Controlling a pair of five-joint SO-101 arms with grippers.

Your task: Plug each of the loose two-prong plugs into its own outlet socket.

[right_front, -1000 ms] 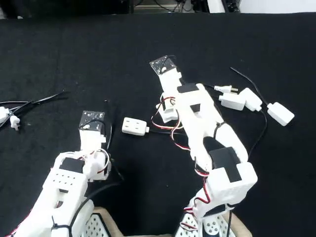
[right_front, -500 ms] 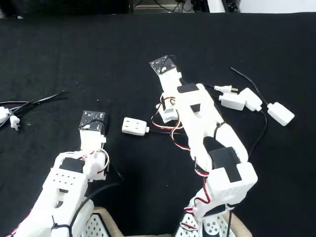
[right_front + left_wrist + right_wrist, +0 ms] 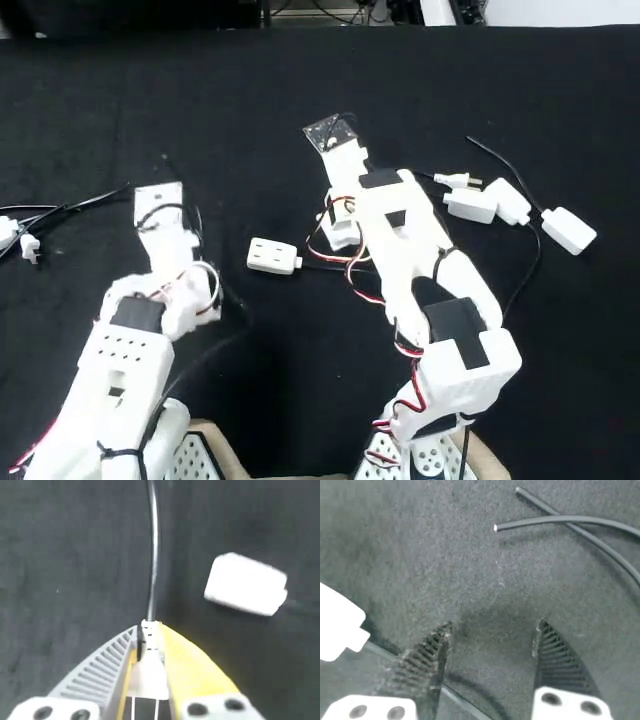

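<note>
My left gripper (image 3: 149, 636) is shut on a small white two-prong plug (image 3: 150, 652), and its black cord (image 3: 153, 555) runs straight out ahead over the mat. A white outlet socket (image 3: 246, 584) lies off to one side of it, apart from the plug. From above, the left gripper (image 3: 160, 192) sits left of that socket (image 3: 273, 256). My right gripper (image 3: 492, 626) stands open over bare black mat with nothing between its fingers; from above the right gripper (image 3: 330, 133) is at the table's middle. A loose plug (image 3: 459, 180) lies to its right.
Several white socket blocks (image 3: 505, 203) with black cords cluster at the right. More cords and a small white plug (image 3: 27, 246) lie at the left edge. Two black cords (image 3: 570, 520) cross ahead of the right gripper. A white block (image 3: 335, 622) lies beside its finger.
The left arm has swung up and forward, with the plug still held. The right arm has kept still.
</note>
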